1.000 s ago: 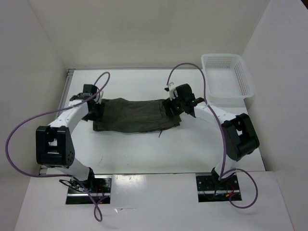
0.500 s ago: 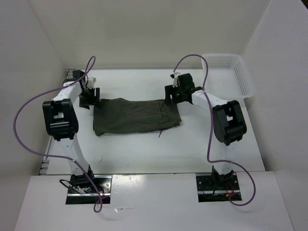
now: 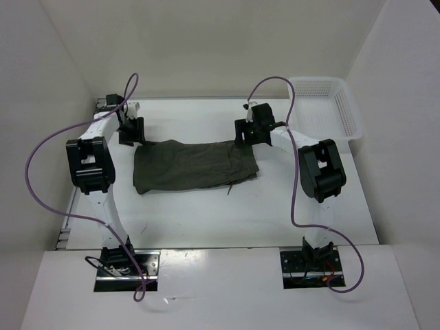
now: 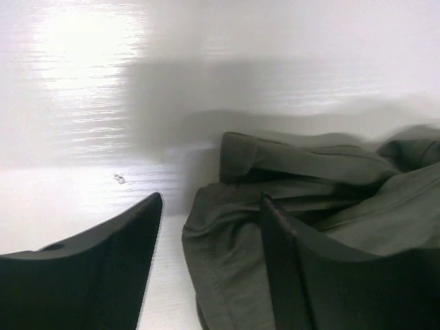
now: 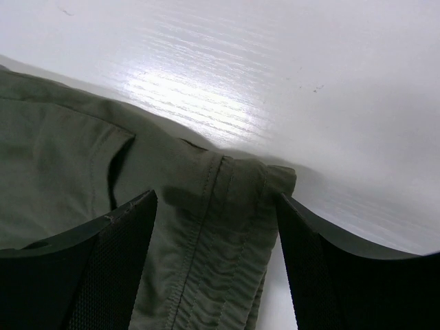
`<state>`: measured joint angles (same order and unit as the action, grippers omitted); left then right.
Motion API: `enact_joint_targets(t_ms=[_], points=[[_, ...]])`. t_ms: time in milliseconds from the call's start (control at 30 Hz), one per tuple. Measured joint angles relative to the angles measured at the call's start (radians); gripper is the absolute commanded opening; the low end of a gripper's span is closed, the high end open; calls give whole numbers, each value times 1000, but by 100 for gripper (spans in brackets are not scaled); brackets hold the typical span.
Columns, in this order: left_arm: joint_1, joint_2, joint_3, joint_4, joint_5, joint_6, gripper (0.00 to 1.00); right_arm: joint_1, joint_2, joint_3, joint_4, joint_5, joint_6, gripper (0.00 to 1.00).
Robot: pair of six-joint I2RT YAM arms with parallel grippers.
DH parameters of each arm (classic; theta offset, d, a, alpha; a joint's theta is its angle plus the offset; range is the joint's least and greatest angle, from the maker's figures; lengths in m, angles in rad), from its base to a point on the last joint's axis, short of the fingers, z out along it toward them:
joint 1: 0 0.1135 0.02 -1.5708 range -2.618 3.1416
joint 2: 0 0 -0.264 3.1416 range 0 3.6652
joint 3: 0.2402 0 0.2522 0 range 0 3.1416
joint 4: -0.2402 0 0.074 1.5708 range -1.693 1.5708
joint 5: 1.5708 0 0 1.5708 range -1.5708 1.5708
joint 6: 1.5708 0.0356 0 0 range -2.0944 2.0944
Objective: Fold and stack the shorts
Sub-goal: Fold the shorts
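The dark olive shorts [image 3: 192, 165] lie spread flat across the middle of the white table, long side running left to right. My left gripper [image 3: 130, 134] hovers at their far-left corner, open. In the left wrist view a crumpled hem of the shorts [image 4: 227, 240] lies under and between the two black fingers [image 4: 103, 268] of that gripper [image 4: 211, 198]. My right gripper [image 3: 251, 134] stands at the far-right corner, open. The right wrist view shows the elastic waistband [image 5: 213, 234] below the gap of the right gripper [image 5: 216, 196], with neither pad pressing the cloth.
A white mesh basket [image 3: 323, 110] sits at the back right corner of the table [image 3: 206, 213]. White walls close in the left, back and right sides. Purple cables loop off both arms.
Both arms have swung their grippers from over the shorts' ends back to the far corners. The shorts have flattened slightly. Both grippers stay open.
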<state>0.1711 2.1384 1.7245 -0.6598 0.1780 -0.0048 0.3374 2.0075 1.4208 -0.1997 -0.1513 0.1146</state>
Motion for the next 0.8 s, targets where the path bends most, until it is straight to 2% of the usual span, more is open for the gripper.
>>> enact_joint_targets(t_ms=[33, 100, 367, 500, 667, 700, 733, 767, 800], points=[[0, 1, 0, 1, 6, 0, 53, 0, 0, 0, 0, 1, 0, 76], [0, 9, 6, -6, 19, 0, 48, 0, 0, 0, -1, 3, 0, 74], [-2, 43, 19, -46, 34, 1, 48, -4, 0, 0, -3, 6, -5, 74], [-2, 47, 19, -46, 43, 1, 43, -5, 2, 0, -3, 6, -13, 76], [-2, 58, 18, -57, 77, 0, 18, -5, 22, 1, -2, 9, -31, 77], [-2, 60, 18, -62, 89, 1, 8, -5, 30, 6, -6, 9, -34, 74], [-2, 62, 18, -67, 98, -2, 4, -5, 44, 13, -8, 9, -38, 68], [-2, 65, 18, -72, 109, 0, 2, -5, 55, 23, -13, 9, -43, 53], [2, 68, 18, -74, 118, 2, 0, -5, 66, 31, -15, 8, -48, 44]])
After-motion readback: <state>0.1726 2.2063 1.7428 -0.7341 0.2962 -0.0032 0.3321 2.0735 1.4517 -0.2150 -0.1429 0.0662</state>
